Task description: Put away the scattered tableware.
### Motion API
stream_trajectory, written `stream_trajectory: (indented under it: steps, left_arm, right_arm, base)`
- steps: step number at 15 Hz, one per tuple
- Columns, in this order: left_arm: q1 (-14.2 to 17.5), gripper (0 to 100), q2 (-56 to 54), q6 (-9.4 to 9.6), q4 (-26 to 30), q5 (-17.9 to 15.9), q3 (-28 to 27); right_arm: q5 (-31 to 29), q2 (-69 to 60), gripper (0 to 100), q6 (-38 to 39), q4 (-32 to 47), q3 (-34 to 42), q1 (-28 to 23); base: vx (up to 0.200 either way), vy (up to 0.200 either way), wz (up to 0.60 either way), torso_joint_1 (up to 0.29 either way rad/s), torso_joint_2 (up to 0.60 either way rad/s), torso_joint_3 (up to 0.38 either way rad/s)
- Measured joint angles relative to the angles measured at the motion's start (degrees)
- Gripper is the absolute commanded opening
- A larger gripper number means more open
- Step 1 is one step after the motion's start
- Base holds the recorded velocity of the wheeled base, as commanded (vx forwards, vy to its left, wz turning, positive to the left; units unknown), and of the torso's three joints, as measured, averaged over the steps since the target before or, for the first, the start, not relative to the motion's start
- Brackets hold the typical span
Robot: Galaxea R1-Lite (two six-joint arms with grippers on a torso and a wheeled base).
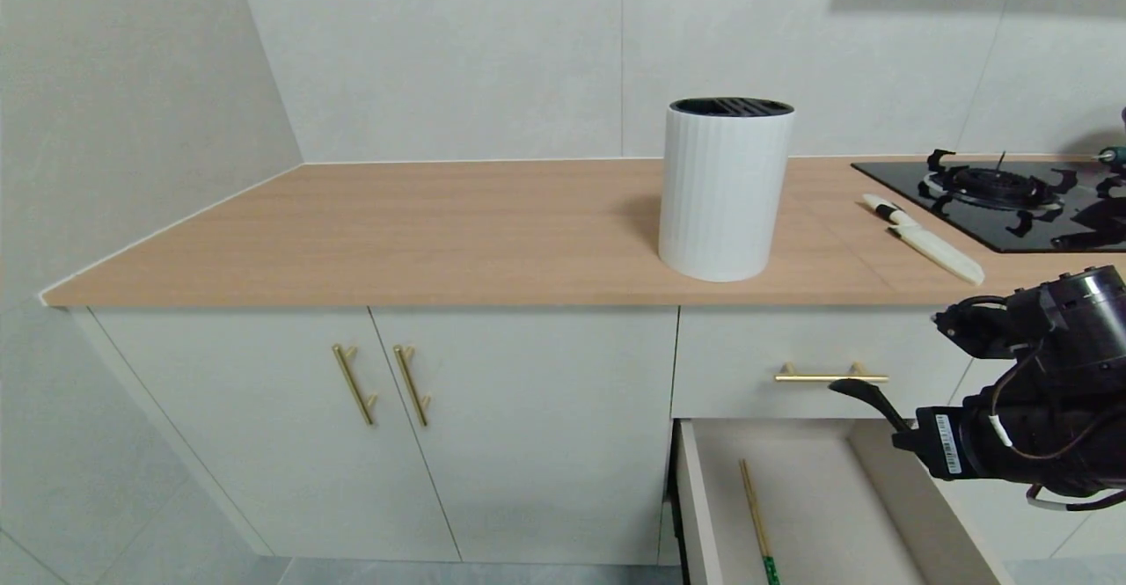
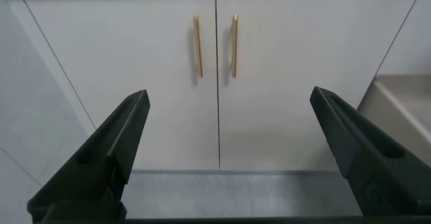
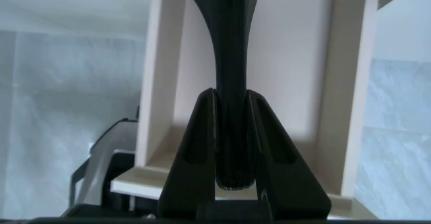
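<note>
Right gripper (image 3: 231,97) clamped on slim black utensil (image 3: 225,22) over drawer (image 1: 704,497); looked light, stiff, slick, so end grip could pivot. Left gripper (image 2: 229,95) gaped wide, empty.

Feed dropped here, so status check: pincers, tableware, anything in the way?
Left pincer open, facing cabinet doors. Right pincer shut on black utensil above open drawer. Chopsticks in drawer; knife on counter. No obstruction seen.

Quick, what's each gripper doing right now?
Left gripper: open, holding nothing.
Right gripper: shut on a black utensil.
</note>
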Motion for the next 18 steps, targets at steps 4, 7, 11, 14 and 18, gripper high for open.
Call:
stream_trajectory:
  steps: [4,7,11,14,18]
  left_arm:
    - [0.0,100,0.0,0.00,0.0,0.0,0.0]
    - [0.0,100,0.0,-0.02,0.0,0.0,0.0]
    - [0.0,100,0.0,-0.02,0.0,0.0,0.0]
    - [0.0,100,0.0,0.00,0.0,0.0,0.0]
    - [0.0,100,0.0,-0.02,0.0,0.0,0.0]
  right_arm:
    - [0.0,0.8,0,0.0,0.0,0.0,0.0]
    - [-0.1,1.5,0,0.0,0.0,0.0,0.0]
    - [-0.1,2.3,0,0.0,0.0,0.1,0.0]
    - [-0.1,2.6,0,-0.2,-0.1,0.1,0.0]
    - [-0.1,4.2,0,-0.3,-0.2,0.0,0.0]
  base:
    - [0.000,0.000,0.00,-0.155,0.47,0.303]
    - [0.000,0.000,0.00,-0.126,0.45,0.328]
    - [0.000,0.000,0.00,-0.071,0.33,0.250]
    - [0.000,0.000,0.00,-0.018,0.05,0.032]
    - [0.000,0.000,0.00,0.000,0.00,0.000]
